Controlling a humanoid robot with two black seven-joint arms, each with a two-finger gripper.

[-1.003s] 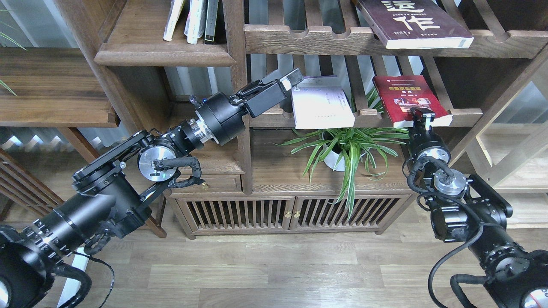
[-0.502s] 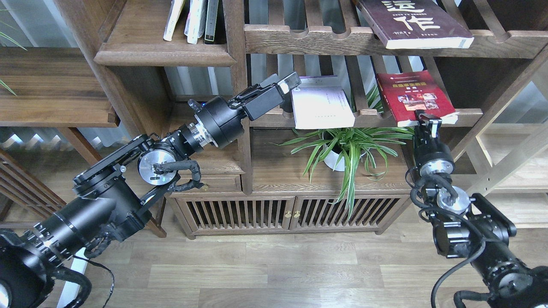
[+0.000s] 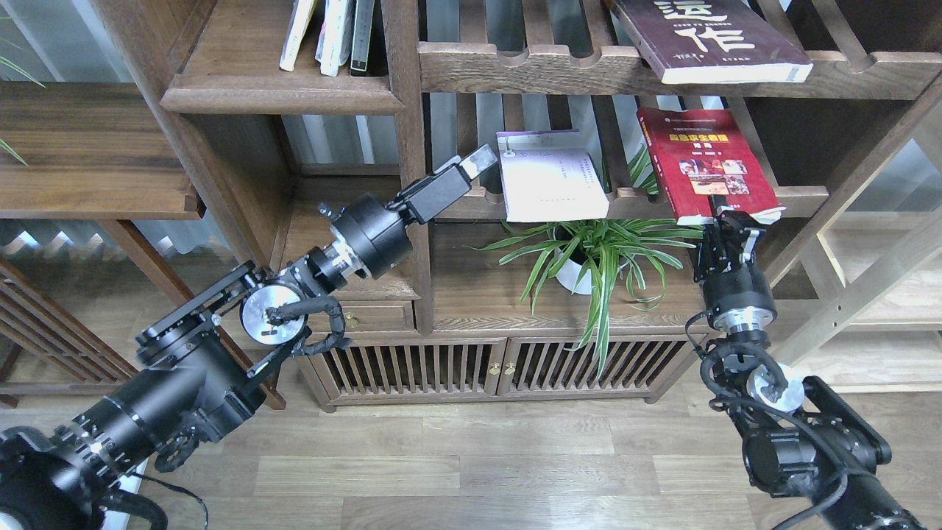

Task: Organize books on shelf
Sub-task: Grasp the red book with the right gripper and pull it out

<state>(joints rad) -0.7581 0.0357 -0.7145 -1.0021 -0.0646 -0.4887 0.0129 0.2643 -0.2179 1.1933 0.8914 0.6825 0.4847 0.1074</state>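
Pinching the bright red paperback [image 3: 705, 163] by its lower edge, the right gripper [image 3: 730, 218] lifts it off the slatted wooden rack [image 3: 798, 197]. On that rack, left of it, lies the white paperback [image 3: 548, 184]; beside that, the left gripper's [image 3: 480, 159] finger spread is unclear. Above the rack rests the dark maroon paperback [image 3: 710, 37].

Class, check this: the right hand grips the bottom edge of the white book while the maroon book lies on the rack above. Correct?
Not quite. In the head view the right hand grips the red book, not the white book. The maroon book does lie on the rack above.
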